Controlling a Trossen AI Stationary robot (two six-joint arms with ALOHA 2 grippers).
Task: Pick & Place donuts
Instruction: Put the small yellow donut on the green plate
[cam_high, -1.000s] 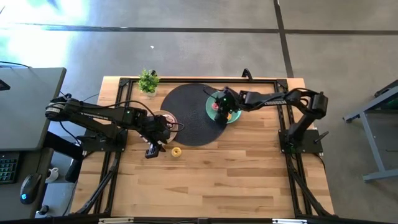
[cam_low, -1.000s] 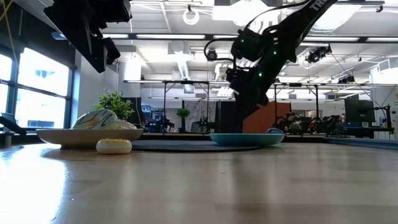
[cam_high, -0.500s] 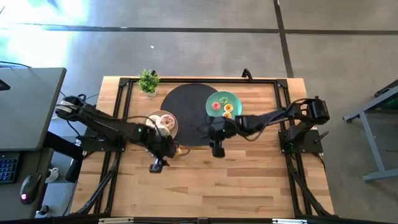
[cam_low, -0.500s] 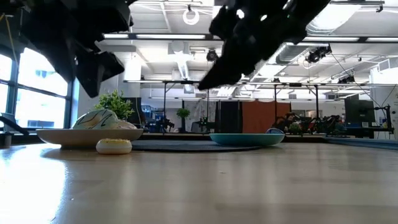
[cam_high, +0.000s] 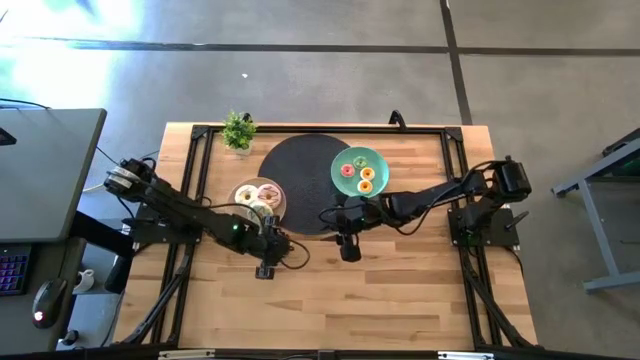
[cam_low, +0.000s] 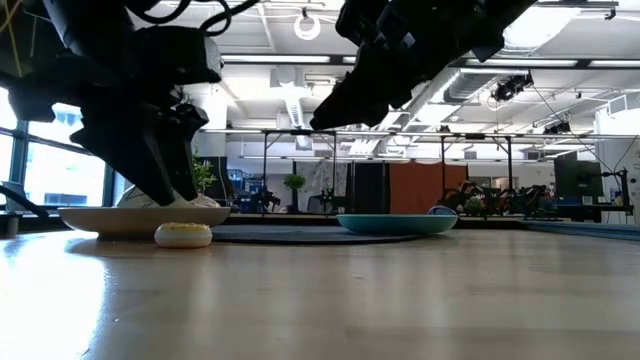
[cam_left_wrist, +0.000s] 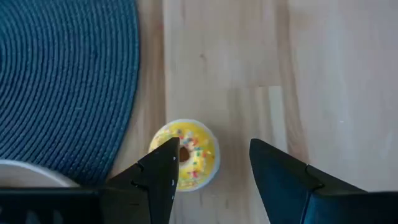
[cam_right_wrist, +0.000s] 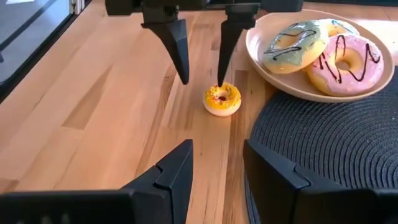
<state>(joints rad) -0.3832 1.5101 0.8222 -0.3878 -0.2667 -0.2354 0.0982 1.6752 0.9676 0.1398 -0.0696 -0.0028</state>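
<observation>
A small yellow sprinkled donut (cam_left_wrist: 186, 154) lies flat on the wood next to the dark round mat (cam_high: 305, 180). My left gripper (cam_left_wrist: 212, 149) hangs open just above it, pointing down. One finger stands over the donut's edge and the other over bare wood. The low view shows a gap between the left gripper (cam_low: 175, 195) and the yellow donut (cam_low: 183, 234). My right gripper (cam_right_wrist: 214, 162) is open and held up over the mat's near edge, facing the yellow donut (cam_right_wrist: 222, 98). Several tiny donuts (cam_high: 357, 175) lie on the teal plate (cam_high: 340, 172). Larger frosted donuts (cam_right_wrist: 320, 50) lie on the beige plate (cam_right_wrist: 261, 56).
A small potted plant (cam_high: 238, 130) stands at the far edge, left of the mat. The beige plate (cam_high: 243, 190) overlaps the mat's left side close to my left gripper. The right gripper (cam_high: 335, 220) is a short way to the right of the left gripper (cam_high: 278, 248). Bare wood fills the near half of the table.
My right gripper has left the teal plate and swung toward the near edge and left, stopping above the mat's near edge; several tiny donuts now show on that plate. My left gripper has moved right and come down over the yellow donut, which has stayed put.
</observation>
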